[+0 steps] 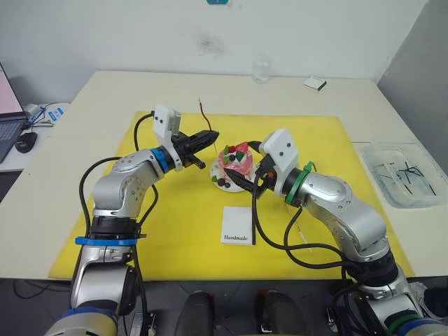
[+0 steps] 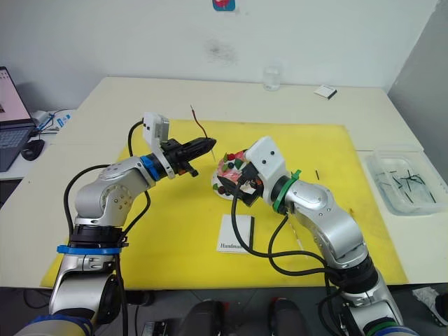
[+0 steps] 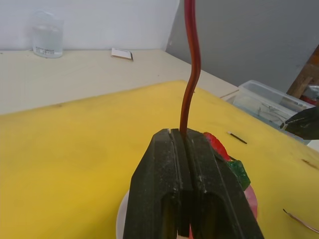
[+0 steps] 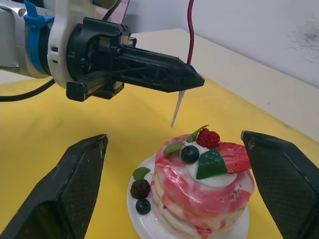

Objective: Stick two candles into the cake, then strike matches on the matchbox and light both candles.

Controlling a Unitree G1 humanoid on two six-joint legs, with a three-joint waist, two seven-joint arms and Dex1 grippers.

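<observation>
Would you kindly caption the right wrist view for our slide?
Left gripper holds the dark red candle above the cake, open right gripper flanking it.

Bright, even overhead light; soft shadows under arms on the yellow mat [image 1: 175, 231]. No glare. Left wrist view: near fingers [image 3: 164, 199] slightly blurred.

Left gripper [image 4: 192, 79] fingers pinched together, raised and level; right gripper [image 4: 174, 184] fingers spread wide apart, about as high.
</observation>
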